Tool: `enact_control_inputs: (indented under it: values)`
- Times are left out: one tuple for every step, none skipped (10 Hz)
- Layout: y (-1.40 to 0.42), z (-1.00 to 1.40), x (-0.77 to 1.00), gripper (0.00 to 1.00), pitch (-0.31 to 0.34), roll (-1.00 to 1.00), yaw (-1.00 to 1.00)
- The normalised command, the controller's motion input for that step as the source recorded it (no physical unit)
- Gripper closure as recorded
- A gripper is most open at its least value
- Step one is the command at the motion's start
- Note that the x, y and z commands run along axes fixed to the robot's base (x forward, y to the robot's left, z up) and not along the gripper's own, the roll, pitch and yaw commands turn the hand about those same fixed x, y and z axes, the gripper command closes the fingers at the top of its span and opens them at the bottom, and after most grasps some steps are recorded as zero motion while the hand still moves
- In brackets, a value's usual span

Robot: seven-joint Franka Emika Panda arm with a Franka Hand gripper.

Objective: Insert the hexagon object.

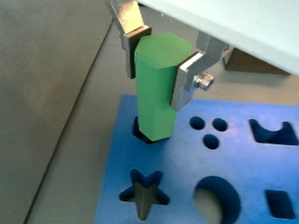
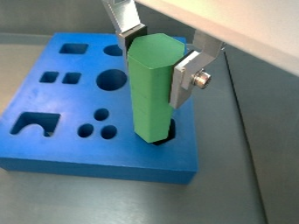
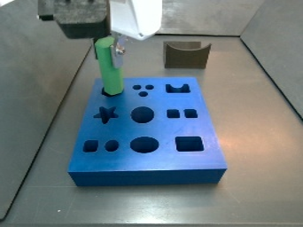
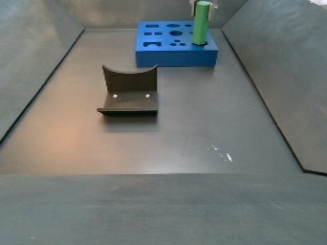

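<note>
Sitting at a corner hole of the blue board (image 3: 148, 133), near its edge, the hexagon object (image 1: 158, 86) stands upright with the gripper (image 1: 160, 54) clamped on its top; open bench (image 4: 166, 144) all around.

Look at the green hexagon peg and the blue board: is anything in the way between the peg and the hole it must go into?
Nothing visible is. The gripper holds the hexagon peg upright, and its lower end is right at, but not in, a corner hole of the blue board. The dark curved block lies well apart on the floor.
</note>
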Motion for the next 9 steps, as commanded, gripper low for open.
enact_control_inputs:
  values:
    - [0.00,-0.25,0.00,1.00,0.000,-0.04,0.39]
    - [0.00,-0.27,-0.01,1.00,0.000,-0.01,0.34]
    - [0.00,-0.28,-0.05,1.00,0.000,-0.01,0.34]
    - [0.00,-0.25,-0.05,1.00,0.000,-0.01,0.31]
    - [0.00,-0.23,-0.05,1.00,0.000,0.00,0.28]
    - [0.00,-0.22,-0.08,1.00,0.000,0.00,0.21]
    - [0.00,-0.28,-0.04,1.00,-0.013,0.00,0.13]
    - [-0.06,-0.46,0.01,1.00,-0.043,0.00,0.02]
    - [-0.06,-0.56,0.10,1.00,-0.069,0.00,0.00]
